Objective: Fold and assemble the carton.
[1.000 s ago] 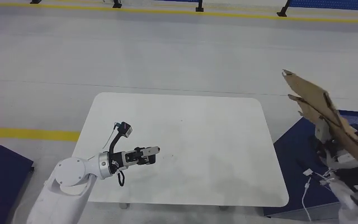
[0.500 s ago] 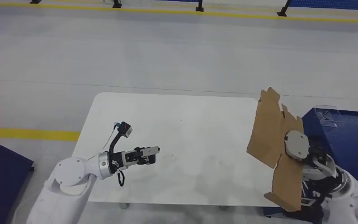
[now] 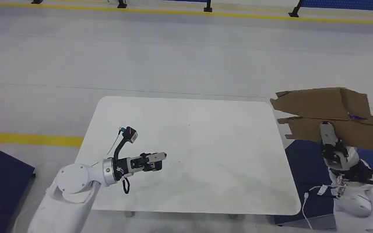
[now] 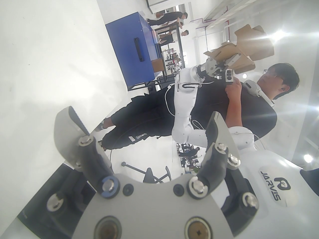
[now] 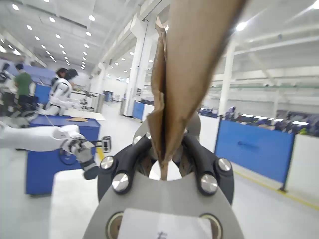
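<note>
Carton [image 3: 323, 108] flattened, pinched in right gripper [image 5: 166, 131], beyond table [image 3: 192, 157] edge | left gripper [image 4: 142, 114] spread wide

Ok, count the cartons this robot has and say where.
1: the flattened carton is clamped in the right tool, held in the air just off the table's right edge.

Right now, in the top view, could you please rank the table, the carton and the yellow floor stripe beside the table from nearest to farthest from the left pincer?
From the left pincer:
1. table, directly beneath it.
2. yellow floor stripe, on the floor off the table's left edge.
3. carton, in the air past the table's right edge.
</note>
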`<action>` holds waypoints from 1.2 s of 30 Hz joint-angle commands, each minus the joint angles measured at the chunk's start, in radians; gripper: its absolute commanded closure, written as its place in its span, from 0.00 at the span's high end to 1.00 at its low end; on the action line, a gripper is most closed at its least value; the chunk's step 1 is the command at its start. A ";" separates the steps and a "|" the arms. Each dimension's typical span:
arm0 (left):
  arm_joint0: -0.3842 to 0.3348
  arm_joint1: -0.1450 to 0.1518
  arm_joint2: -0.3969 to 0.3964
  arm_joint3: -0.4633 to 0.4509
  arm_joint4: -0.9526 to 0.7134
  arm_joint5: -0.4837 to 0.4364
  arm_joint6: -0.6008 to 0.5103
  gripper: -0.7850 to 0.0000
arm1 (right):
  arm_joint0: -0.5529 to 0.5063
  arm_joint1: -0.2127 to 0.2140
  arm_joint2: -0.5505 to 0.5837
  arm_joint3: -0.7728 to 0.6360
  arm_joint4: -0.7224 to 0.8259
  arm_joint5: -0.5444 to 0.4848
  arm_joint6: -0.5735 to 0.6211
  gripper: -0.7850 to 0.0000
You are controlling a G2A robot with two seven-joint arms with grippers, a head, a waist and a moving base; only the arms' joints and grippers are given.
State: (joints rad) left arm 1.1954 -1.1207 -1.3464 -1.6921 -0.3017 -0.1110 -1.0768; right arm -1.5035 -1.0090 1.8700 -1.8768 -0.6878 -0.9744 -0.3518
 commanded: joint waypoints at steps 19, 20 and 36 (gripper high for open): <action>0.000 0.000 0.000 0.000 0.000 0.000 0.000 1.00 | 0.043 0.114 -0.268 0.084 1.322 0.373 1.417 0.00; 0.000 0.000 0.000 0.000 0.000 0.000 0.000 1.00 | 0.043 0.114 -0.268 0.084 1.322 0.373 1.417 0.00; 0.000 0.000 0.000 0.000 0.000 0.000 0.000 1.00 | 0.032 0.110 -0.225 0.050 1.863 0.639 1.488 0.00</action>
State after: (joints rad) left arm 1.1954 -1.1207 -1.3464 -1.6921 -0.3017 -0.1110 -1.0768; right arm -1.4734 -0.8991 1.6336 -1.8345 1.0433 -0.3979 1.1141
